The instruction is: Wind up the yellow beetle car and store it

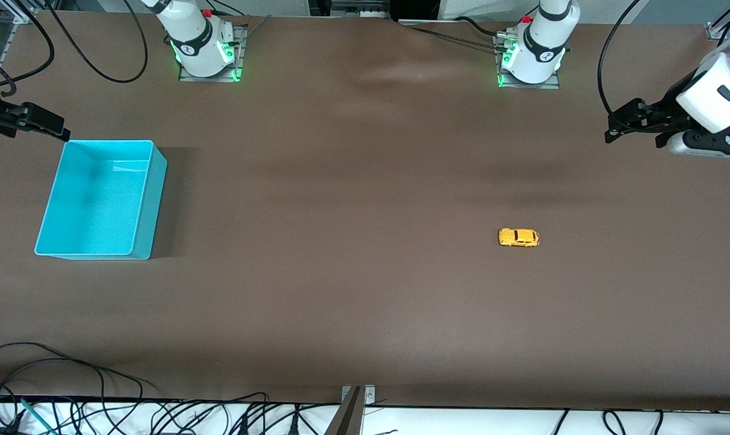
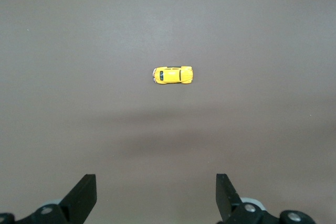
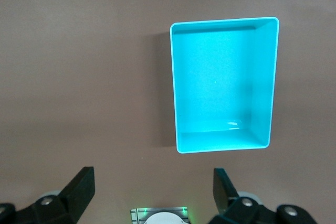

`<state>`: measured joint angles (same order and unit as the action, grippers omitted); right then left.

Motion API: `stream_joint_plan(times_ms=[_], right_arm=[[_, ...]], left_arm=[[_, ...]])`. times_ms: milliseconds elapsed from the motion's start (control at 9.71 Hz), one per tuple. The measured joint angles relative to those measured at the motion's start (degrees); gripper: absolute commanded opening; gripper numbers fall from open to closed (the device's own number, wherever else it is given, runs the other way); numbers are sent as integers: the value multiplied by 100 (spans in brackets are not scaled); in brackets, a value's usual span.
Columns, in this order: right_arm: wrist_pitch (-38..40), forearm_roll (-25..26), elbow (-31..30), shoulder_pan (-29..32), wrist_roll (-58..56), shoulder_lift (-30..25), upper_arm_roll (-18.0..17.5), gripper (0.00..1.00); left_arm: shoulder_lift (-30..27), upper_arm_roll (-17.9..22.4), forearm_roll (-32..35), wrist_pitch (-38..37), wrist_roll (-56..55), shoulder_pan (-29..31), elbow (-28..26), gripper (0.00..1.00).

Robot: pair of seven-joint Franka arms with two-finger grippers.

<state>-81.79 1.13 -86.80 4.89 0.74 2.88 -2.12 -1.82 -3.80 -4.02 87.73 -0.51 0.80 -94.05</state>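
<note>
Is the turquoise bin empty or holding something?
Empty: the turquoise bin shows only bare floor inside, and the yellow beetle car sits on the table.

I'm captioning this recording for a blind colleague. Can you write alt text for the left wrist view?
A tiny yellow beetle car sits on its wheels alone on a brown table, seen from above. The left gripper hangs open above the table, holding nothing.

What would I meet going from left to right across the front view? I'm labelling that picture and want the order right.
Right gripper → turquoise bin → yellow beetle car → left gripper. Both grippers are up in the air at the table's ends, fingers open.
</note>
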Motion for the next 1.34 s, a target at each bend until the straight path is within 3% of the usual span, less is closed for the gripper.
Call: stream_joint_plan(times_ms=[1338], right_arm=[[152, -12, 0, -39, -81, 15, -1, 100]], left_arm=[[17, 7, 462, -5, 0, 3, 0, 100]])
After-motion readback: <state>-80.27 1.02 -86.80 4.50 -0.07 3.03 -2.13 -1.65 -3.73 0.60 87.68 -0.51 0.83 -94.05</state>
